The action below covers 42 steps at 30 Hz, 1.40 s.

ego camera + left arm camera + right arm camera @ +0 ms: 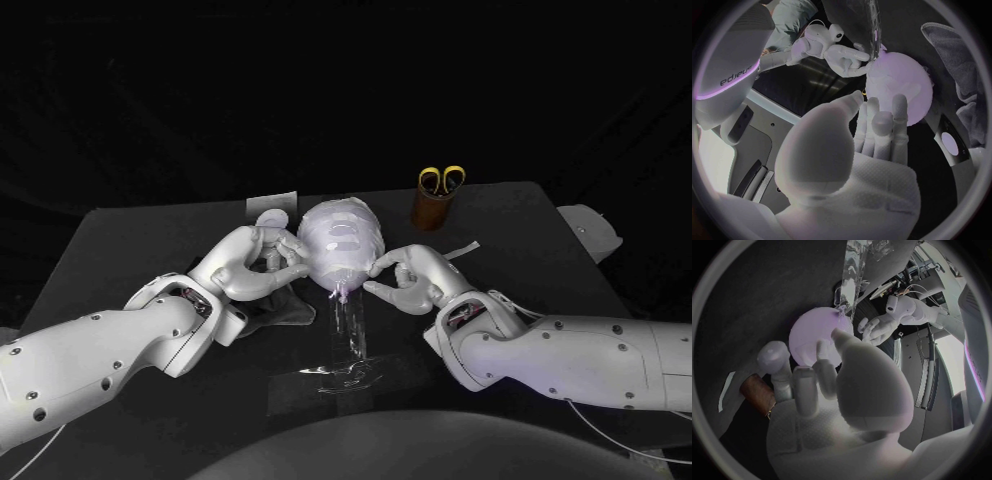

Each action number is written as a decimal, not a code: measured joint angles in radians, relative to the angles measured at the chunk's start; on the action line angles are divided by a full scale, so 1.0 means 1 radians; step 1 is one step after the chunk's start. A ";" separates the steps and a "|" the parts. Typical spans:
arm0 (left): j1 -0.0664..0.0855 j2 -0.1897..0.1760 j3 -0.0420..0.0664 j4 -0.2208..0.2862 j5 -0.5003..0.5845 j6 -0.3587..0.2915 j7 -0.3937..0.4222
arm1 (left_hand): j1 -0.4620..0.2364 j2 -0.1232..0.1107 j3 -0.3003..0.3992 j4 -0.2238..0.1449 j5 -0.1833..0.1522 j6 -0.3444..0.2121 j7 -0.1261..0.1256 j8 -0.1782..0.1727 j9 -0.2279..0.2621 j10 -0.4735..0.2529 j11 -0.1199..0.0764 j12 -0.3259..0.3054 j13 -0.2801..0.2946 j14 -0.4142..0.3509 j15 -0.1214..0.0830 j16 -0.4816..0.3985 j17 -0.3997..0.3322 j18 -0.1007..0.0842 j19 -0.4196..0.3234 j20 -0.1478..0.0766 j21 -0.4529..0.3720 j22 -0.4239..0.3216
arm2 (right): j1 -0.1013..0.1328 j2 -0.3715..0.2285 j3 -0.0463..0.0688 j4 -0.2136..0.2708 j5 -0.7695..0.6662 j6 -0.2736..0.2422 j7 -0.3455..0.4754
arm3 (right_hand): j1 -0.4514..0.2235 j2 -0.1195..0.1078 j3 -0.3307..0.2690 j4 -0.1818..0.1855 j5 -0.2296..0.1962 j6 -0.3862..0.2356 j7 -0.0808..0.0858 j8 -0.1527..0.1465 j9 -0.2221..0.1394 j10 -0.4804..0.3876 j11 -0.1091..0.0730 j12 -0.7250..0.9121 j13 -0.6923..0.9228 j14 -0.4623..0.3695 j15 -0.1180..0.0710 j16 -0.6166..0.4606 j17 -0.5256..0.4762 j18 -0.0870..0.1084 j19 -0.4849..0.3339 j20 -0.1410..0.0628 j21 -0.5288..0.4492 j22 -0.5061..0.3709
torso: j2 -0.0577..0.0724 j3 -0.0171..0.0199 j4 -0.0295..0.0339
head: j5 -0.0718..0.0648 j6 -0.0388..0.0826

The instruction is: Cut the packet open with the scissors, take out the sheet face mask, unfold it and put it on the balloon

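Note:
A pale balloon (340, 245) lies on its side on the table, held by clear tape (348, 335), with the white sheet mask spread over its top. My left hand (257, 262) rests its straight fingers against the balloon (901, 82) on its left flank. On the other side, my right hand (411, 282) curves thumb and fingers around the lower flank near the knot, touching the balloon (814, 332). Neither hand grips anything. The yellow-handled scissors (440, 180) stand in a brown cup (431, 210) at the back. The opened packet (271, 207) lies behind the left hand.
A grey cloth (283, 310) lies under my left wrist. A cut-off white strip (460, 249) lies right of the balloon. The table's far edge runs just behind the cup and packet.

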 measured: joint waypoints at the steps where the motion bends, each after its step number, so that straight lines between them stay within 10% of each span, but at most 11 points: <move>1: 0.000 0.000 0.000 0.000 0.000 0.000 0.000 | 0.000 0.000 0.000 0.000 0.000 0.000 0.000 0.000 0.000 0.000 0.000 0.000 0.000 0.000 0.000 0.000 0.000 0.000 0.000 0.000 0.000 0.000 | 0.000 0.000 0.000 -0.001 -0.001 0.000 0.000 | 0.000 0.000 -0.002 0.002 0.000 0.000 0.000 0.003 0.000 0.000 0.000 0.000 0.000 0.000 0.000 0.000 0.000 0.000 0.000 0.000 0.000 0.000 | 0.000 0.0000 0.0001 | 0.000 0.000; 42: 0.000 -0.002 0.000 0.001 0.007 0.003 -0.003 | 0.000 0.000 0.000 0.000 0.000 0.000 0.000 0.000 0.000 -0.003 0.004 0.004 0.001 0.000 0.000 0.000 -0.002 0.003 0.000 0.000 0.000 0.001 | -0.001 0.036 0.009 -0.048 -0.008 -0.001 0.002 | -0.001 0.054 -0.101 0.076 -0.036 -0.126 0.003 0.229 0.062 -0.035 0.008 0.010 0.000 0.002 0.013 -0.004 0.000 0.009 -0.027 0.009 -0.044 0.000 | -0.001 -0.0003 -0.0003 | -0.003 0.000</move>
